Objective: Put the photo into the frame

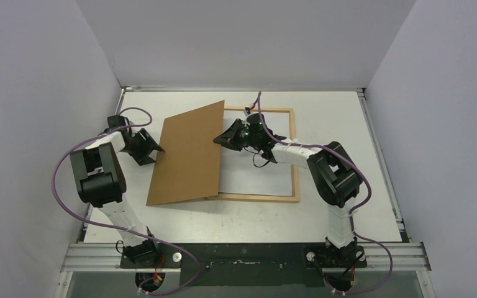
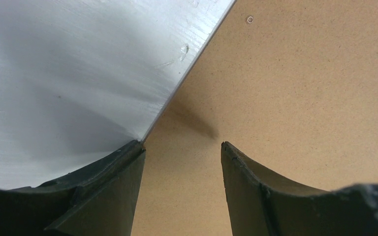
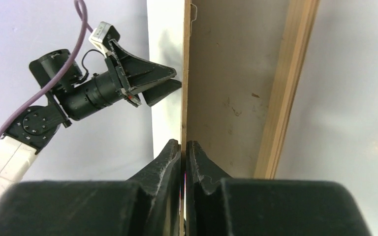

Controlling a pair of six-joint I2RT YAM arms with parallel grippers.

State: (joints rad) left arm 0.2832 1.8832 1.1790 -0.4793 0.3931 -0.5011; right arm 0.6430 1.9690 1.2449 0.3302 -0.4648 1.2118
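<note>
lying flat, frame (image 1: 297,180), long axis near-far; right pincer (image 3: 183,144) clamped on board (image 1: 186,155), left pincer (image 2: 183,149) wide

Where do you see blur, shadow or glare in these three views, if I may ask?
Top external view: even, soft light, no glare, everything sharp. Left wrist view: the left pincer is dark and soft-edged, and a shadow lies on the backing board ahead of it. Right wrist view: the right pincer, close to the lens, is blurred; the left arm beyond is crisp.
</note>
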